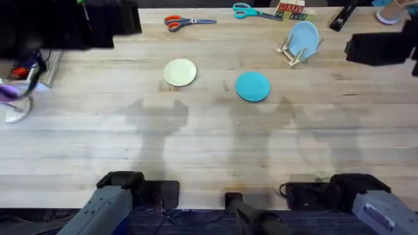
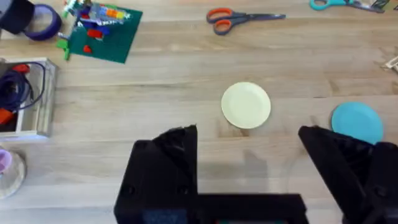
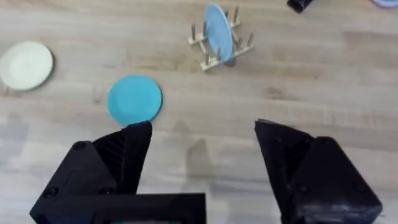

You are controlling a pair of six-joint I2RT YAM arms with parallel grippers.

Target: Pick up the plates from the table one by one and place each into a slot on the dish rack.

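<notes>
My left gripper (image 2: 249, 146) hung above the table (image 1: 209, 150) with its fingers spread wide and nothing between them. My right gripper (image 3: 202, 146) was in the same condition: fingers apart, empty. Both arms were held high over the table, which I judged left the whole work area free for choosing an approach.

Beyond the left fingers lay the cream plate (image 2: 246, 105), flat on the planks and untouched. The teal plate (image 3: 134, 99) lay flat just ahead of the right gripper, near the cream one but not touching it. I judged the teal plate the natural pick for the right arm, since it sat on the same side as the dish rack (image 3: 219, 43).

The rack stood toward the far right of the table. A lighter blue plate (image 1: 304, 36) stood on edge between its pegs, leaning slightly, so one of three placements looked complete.

The plates were small, round, thin discs with low rims. Lying flat, each would probably need a grip at the edge.

Two pairs of scissors (image 1: 189, 21) lay along the far edge, well clear.
</notes>
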